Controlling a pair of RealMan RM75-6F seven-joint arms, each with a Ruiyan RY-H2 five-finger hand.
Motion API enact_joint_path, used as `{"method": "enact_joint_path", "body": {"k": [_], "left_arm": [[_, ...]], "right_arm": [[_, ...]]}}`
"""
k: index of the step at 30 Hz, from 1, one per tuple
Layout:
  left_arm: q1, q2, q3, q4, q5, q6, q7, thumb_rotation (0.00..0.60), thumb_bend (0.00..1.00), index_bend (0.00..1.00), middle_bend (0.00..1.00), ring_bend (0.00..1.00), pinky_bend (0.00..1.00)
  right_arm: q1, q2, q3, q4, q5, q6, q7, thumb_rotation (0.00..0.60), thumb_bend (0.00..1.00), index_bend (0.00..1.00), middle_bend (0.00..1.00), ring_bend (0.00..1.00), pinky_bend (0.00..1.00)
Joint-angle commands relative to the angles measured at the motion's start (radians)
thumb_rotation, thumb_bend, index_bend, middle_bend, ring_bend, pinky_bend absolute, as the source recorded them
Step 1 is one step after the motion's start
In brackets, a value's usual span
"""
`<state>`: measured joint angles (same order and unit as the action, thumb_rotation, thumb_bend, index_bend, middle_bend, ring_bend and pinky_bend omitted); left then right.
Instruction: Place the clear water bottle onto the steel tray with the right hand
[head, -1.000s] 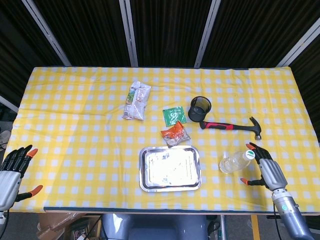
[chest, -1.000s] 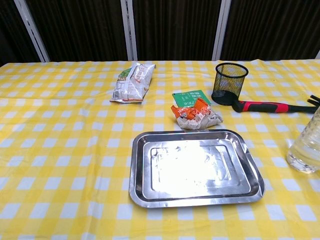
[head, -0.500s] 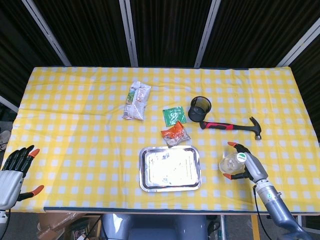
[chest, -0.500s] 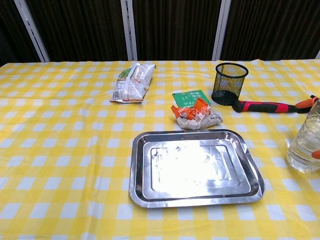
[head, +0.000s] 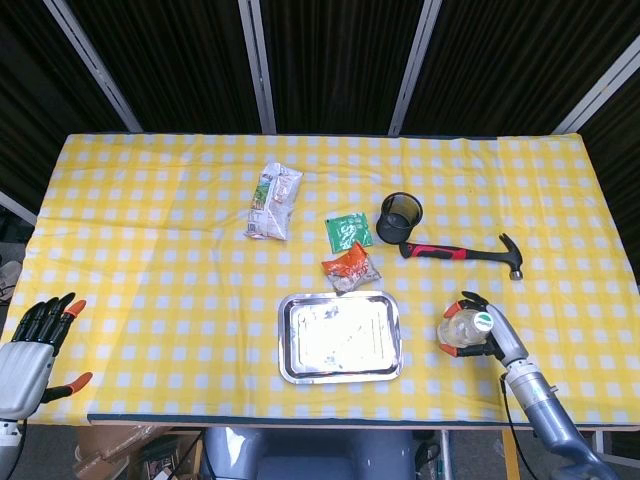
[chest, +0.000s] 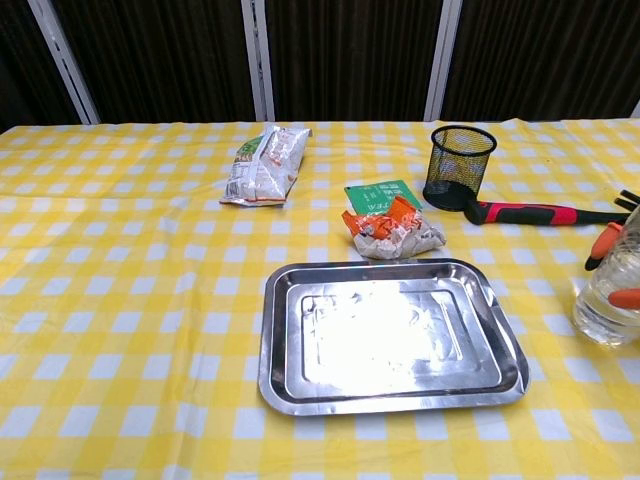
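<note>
Head view
Steel tray (head: 340, 336): flat on the yellow checked table (head: 150, 260), near the front edge. Nothing lies in it.
Black mesh cup (head: 400, 217): stands upright behind the tray, to the right. I cannot tell if anything is inside.
Clear water bottle (head: 462, 326): stands upright on the table, right of the tray and apart from it.
Right hand (head: 487, 333): fingers wrap around the bottle from the right side; orange tips are at its left side.
Left hand (head: 30, 345): above the front left corner of the table, fingers spread, holding nothing.
Hammer (head: 465, 253): lies behind the bottle, its red and black handle end just beside the cup.
Snack bags: white one (head: 273, 201), green one (head: 348, 231), orange one (head: 350, 268), all behind the tray.

Chest view
Tray (chest: 390, 340): shiny inside, nothing in it.
Cup (chest: 458, 166): upright; you can see through its mesh.
Bottle (chest: 612, 290): at the right edge, with clear water in its lower part.
Right hand fingertips (chest: 605, 243): orange tips touch the bottle's side; the rest of the hand is cut off.
</note>
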<state>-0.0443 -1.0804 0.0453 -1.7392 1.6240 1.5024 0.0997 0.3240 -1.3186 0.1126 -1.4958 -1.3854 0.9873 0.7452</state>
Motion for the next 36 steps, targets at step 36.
{"method": "enact_joint_path", "body": {"k": [36], "left_arm": [[0.01, 0.023, -0.008, 0.01, 0.007, 0.036, -0.071, 0.6, 0.18, 0.05, 0.0, 0.0, 0.0]], "right_arm": [[0.016, -0.054, 0.031, -0.359, 0.124, 0.094, -0.388, 0.6, 0.58, 0.84, 0.67, 0.3, 0.0]]}}
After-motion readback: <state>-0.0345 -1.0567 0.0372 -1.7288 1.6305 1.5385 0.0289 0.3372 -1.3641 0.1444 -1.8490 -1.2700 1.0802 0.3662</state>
